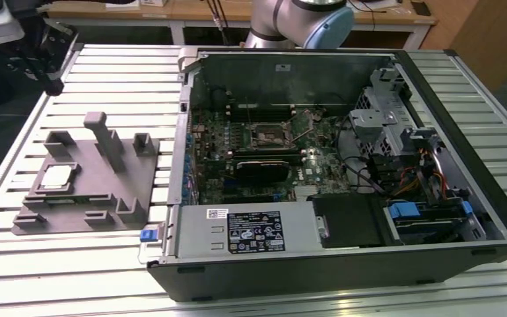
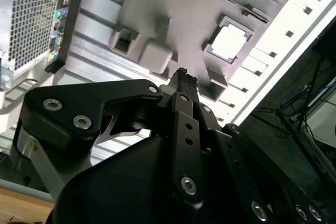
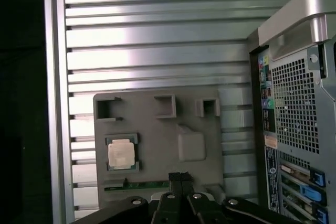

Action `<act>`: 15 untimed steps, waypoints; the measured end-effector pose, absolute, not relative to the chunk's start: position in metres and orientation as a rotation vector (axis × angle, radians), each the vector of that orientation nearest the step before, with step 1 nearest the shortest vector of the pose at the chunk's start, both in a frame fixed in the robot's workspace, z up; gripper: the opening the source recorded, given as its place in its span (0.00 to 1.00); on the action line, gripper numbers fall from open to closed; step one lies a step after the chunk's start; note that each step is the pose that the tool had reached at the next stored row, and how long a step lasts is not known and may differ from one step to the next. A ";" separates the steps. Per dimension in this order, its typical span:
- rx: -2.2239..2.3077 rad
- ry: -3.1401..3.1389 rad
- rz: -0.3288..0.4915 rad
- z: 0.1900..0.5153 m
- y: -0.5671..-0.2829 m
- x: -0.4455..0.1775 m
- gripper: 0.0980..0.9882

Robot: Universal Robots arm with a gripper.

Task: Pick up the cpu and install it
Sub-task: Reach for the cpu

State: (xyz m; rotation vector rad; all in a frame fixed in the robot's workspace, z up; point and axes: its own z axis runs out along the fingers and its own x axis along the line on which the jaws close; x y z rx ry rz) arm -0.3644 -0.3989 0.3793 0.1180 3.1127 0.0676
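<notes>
**CPU sits in the tray, closed gripper hanging above it**

Here is the scene: the cpu (image 1: 57, 177) lies flat, pale silver face up, in a square recess of the grey tray (image 1: 86, 195), at the middle left of the exterior view. The tray rests on the slatted metal table (image 1: 60, 264), just beside the open computer case (image 1: 324, 281), which takes up the centre and right of that frame.

In both wrist views the gripper (image 2: 181, 74) (image 3: 179, 176) looks down on the tray (image 3: 157, 129) from above. Its two black fingers are pressed together with nothing between them. It is well clear of the chip and touches nothing.

The first wrist view shows the cpu (image 3: 121, 153) framed by the raised edges of its pocket, with the tray's upright blocks around it and the perforated back panel of the case (image 3: 299, 103) alongside. In the second wrist view the chip (image 2: 229, 42) gleams bright in the same pocket.

Inside the case, the motherboard socket (image 1: 271, 135) sits near the centre of the exterior view, and a black expansion card (image 1: 263, 168) lies just below it.
</notes>
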 end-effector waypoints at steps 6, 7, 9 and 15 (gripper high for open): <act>0.118 3.113 0.068 0.378 -0.399 -0.388 0.01; 0.118 3.113 0.068 0.378 -0.399 -0.392 0.01; 0.118 3.113 0.068 0.377 -0.399 -0.400 0.01; 0.118 3.113 0.068 0.376 -0.399 -0.421 0.01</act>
